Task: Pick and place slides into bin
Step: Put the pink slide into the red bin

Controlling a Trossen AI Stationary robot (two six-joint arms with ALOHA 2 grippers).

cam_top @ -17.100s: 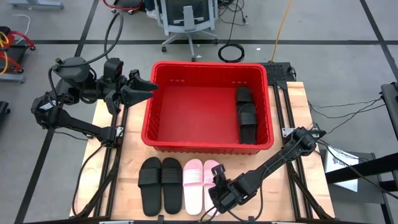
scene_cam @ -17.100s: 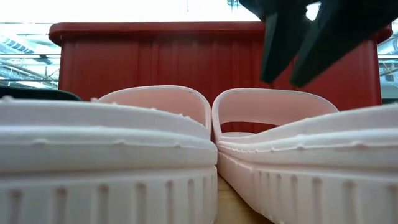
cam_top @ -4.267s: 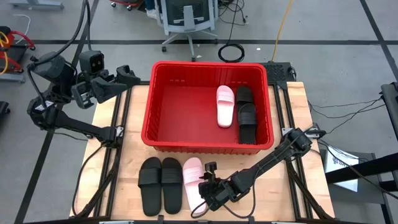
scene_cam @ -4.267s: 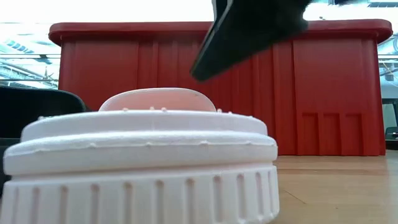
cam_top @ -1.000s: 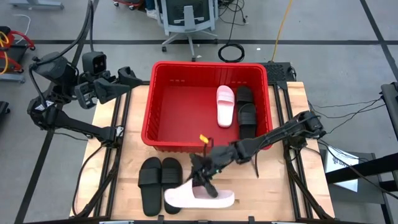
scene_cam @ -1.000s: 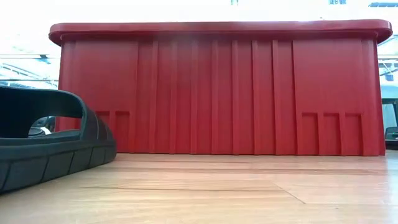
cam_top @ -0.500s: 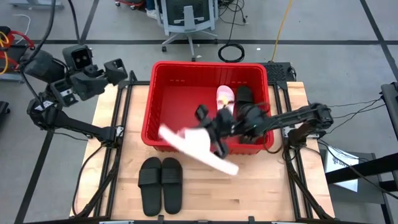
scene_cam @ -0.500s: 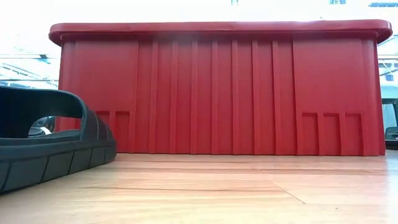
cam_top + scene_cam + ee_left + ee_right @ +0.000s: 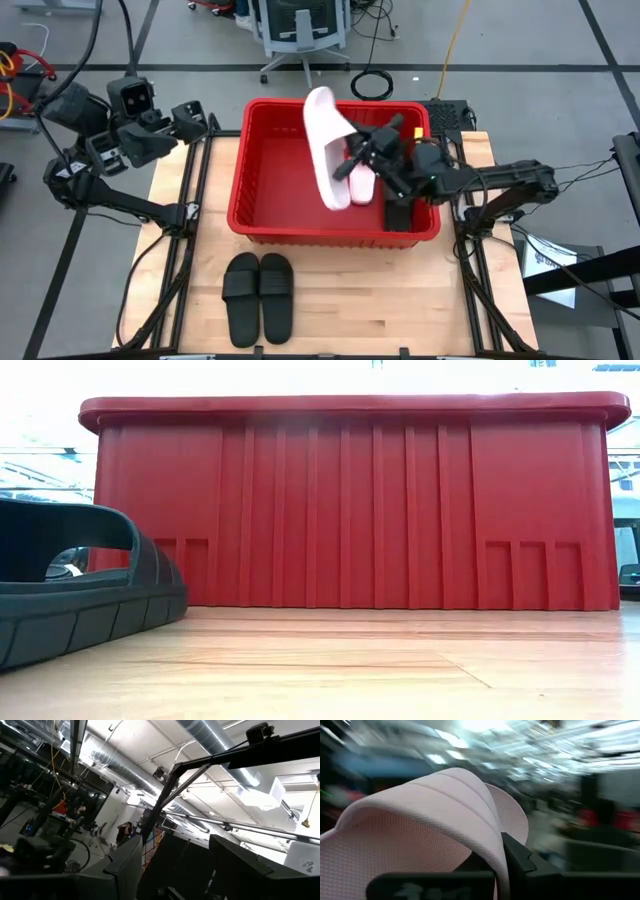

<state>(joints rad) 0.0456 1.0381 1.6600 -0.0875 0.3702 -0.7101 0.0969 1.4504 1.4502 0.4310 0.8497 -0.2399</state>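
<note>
Above the red bin (image 9: 242, 185), the right gripper (image 9: 368, 148) is pinching a pale pink slide (image 9: 325, 148) by its strap — light, springy foam, likely swinging — while the left gripper (image 9: 195, 117) is waiting, fingers spread.

Right claw (image 9: 362, 152) clamped; left claw (image 9: 190, 115) seemingly spread

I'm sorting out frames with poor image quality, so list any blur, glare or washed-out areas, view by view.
High view: evenly lit and sharp. Low view: ceiling above the bin is blown out white; the near black sandal is soft. Left wrist view: glaring ceiling lights. Right wrist view: background streaked with motion blur behind the pink sandal.
</note>
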